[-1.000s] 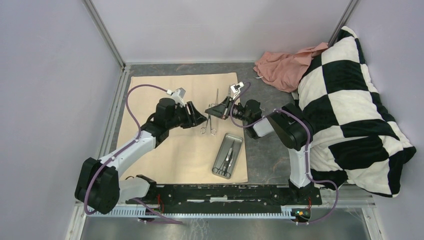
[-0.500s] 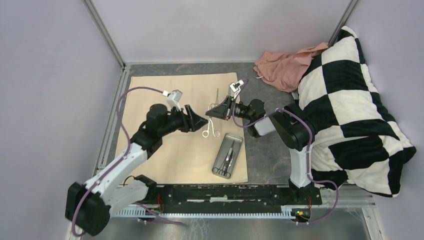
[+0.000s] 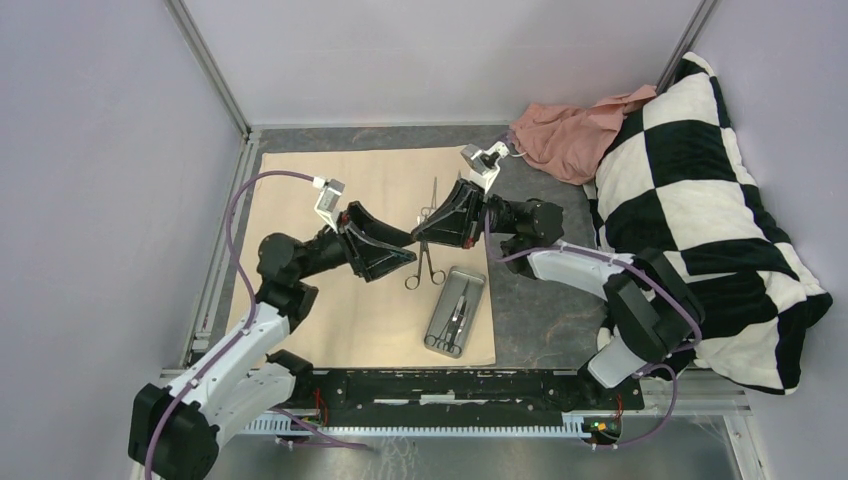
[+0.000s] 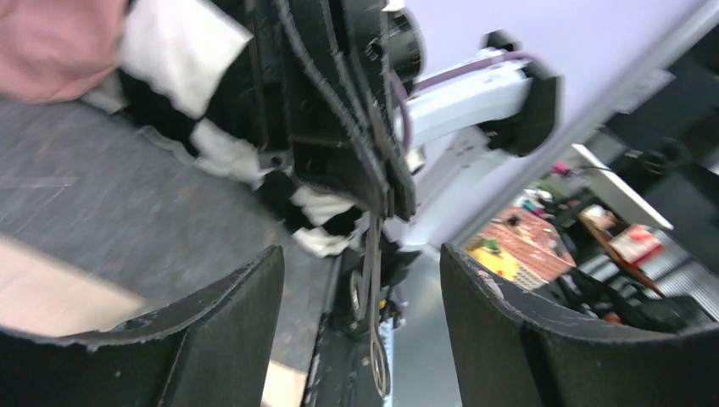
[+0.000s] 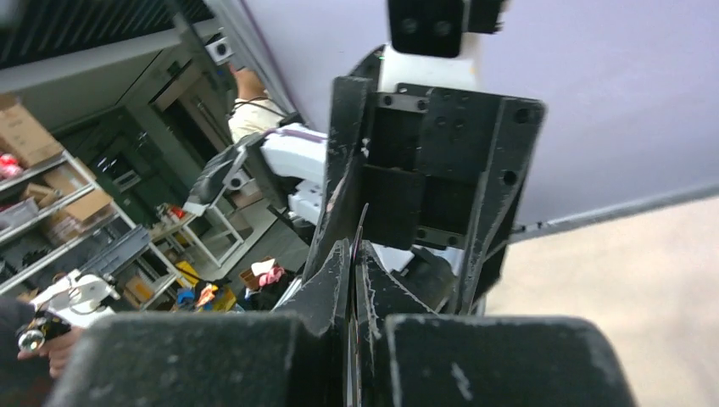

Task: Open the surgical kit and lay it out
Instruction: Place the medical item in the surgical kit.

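The kit's beige cloth (image 3: 340, 290) lies spread flat on the table. Near its right edge sits the steel tray (image 3: 474, 282) with slim instruments inside. One silver instrument (image 3: 434, 192) lies on the cloth at the back. My right gripper (image 3: 420, 236) is shut on a scissor-handled instrument (image 3: 424, 270), which hangs with its rings down above the cloth. In the left wrist view that instrument (image 4: 374, 284) dangles between my left gripper's (image 4: 360, 280) open fingers (image 4: 216, 326) without touching them. The right wrist view shows my right gripper (image 5: 352, 253) pinched tight on a thin metal edge.
A black-and-white checked pillow (image 3: 700, 220) fills the right side, with a crumpled pink cloth (image 3: 565, 125) behind it. Grey table surface (image 3: 525, 320) shows right of the cloth. Walls and metal frame rails close in the left and back.
My left gripper has opened wider and risen. My right arm has stretched out and lifted, and the scissor-handled instrument now hangs from its fingers.
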You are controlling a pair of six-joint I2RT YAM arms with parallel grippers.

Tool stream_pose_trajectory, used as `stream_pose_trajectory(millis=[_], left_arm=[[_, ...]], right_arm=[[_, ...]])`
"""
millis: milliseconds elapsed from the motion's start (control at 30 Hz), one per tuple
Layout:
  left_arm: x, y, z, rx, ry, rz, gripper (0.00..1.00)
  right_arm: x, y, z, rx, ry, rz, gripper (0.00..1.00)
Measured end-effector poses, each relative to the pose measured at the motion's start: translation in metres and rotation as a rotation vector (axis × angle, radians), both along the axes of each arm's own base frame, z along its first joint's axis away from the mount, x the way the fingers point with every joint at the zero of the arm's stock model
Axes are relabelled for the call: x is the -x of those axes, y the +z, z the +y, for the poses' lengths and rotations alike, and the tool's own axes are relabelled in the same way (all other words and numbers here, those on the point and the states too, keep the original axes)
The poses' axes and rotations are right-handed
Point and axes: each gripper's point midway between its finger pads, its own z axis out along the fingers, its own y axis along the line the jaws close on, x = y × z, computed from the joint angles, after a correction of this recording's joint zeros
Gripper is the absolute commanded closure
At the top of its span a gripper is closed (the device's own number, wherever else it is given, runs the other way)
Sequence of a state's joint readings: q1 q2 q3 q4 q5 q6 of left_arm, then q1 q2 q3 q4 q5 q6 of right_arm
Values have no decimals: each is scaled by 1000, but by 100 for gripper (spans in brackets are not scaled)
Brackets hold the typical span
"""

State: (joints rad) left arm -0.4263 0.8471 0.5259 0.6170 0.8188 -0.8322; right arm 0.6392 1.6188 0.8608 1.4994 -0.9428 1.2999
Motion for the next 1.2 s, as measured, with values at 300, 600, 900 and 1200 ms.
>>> stream_pose_trajectory(millis=[300,600,900,1200], left_arm=[[52,58,-1,226,-319,-63,25],[101,68,-2,244,-501,-69,40],[109,71,3,268,-496,-81,58],[91,69,-4,240,-401,-89,98]], right_arm=[[78,60,5,-115,72,-264,100],[95,90,18,-179,75,-346,100],[93,86,30,-181,124,-276,100],[74,82,24,-183,88,-222,100]])
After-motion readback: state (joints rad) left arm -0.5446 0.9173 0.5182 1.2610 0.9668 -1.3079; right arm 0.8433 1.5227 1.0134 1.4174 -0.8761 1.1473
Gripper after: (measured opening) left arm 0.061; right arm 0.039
